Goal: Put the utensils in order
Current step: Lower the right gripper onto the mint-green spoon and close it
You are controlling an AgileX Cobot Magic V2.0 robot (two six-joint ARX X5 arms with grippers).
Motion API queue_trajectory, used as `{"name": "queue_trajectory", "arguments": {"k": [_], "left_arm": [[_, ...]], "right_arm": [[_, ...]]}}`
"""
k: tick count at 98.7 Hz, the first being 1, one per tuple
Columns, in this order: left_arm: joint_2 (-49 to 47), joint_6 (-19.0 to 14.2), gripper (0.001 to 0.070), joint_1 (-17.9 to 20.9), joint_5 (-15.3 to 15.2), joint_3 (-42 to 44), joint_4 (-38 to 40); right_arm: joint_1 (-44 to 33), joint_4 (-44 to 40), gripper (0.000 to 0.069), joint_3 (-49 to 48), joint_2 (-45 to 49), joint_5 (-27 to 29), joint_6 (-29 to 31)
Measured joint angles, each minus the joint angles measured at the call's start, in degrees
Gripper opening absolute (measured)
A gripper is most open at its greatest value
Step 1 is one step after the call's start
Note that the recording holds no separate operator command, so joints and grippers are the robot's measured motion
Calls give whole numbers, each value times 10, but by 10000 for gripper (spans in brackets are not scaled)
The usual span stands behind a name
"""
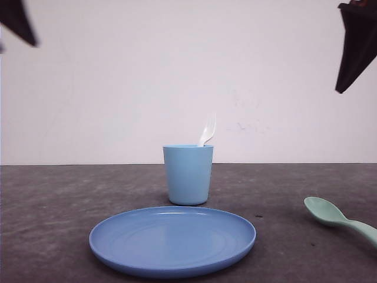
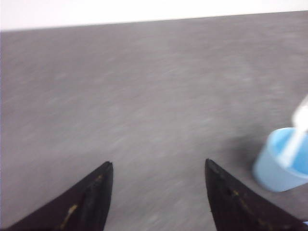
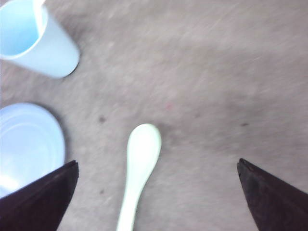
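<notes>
**Spoon lies under the right tool, handle toward it**

Front view: the white fork (image 1: pixel 208 131) already stands in the light blue cup (image 1: pixel 188 174) at centre frame, behind the round blue plate (image 1: pixel 172 240). The mint-green spoon (image 1: pixel 337 219) lies flat on the table (image 1: pixel 53 206) at the lower right edge, bowl toward the plate, handle running off to the right. The right tool (image 1: pixel 355 47) hangs in the upper right corner, the left tool (image 1: pixel 19 22) in the upper left; the spoon sits on the right arm's side.

Left wrist view: the left tool's (image 2: pixel 159 192) fingers stand apart over bare table, with the cup (image 2: pixel 281 161) and fork (image 2: pixel 297 134) at the right edge.

Right wrist view: the right tool (image 3: pixel 156 192) is spread wide and empty. The spoon (image 3: pixel 138 168) lies between its fingers, left of centre, long axis running up the frame, bowl at the far end. Judging from this, the right arm is the better placed for the pick.
</notes>
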Motion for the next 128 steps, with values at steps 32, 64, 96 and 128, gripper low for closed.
{"name": "queue_trajectory", "arguments": {"k": [32, 64, 96, 128], "left_arm": [[-57, -4, 364, 54, 5, -9, -70], [-77, -15, 360, 30, 5, -58, -72], [-77, -16, 357, -4, 5, -65, -49], [-77, -16, 357, -19, 5, -65, -48]], "right_arm": [[73, 24, 666, 0, 94, 15, 30], [121, 59, 666, 0, 187, 63, 62], [133, 89, 666, 0, 258, 85, 87], [133, 108, 544, 0, 290, 93, 92]]}}
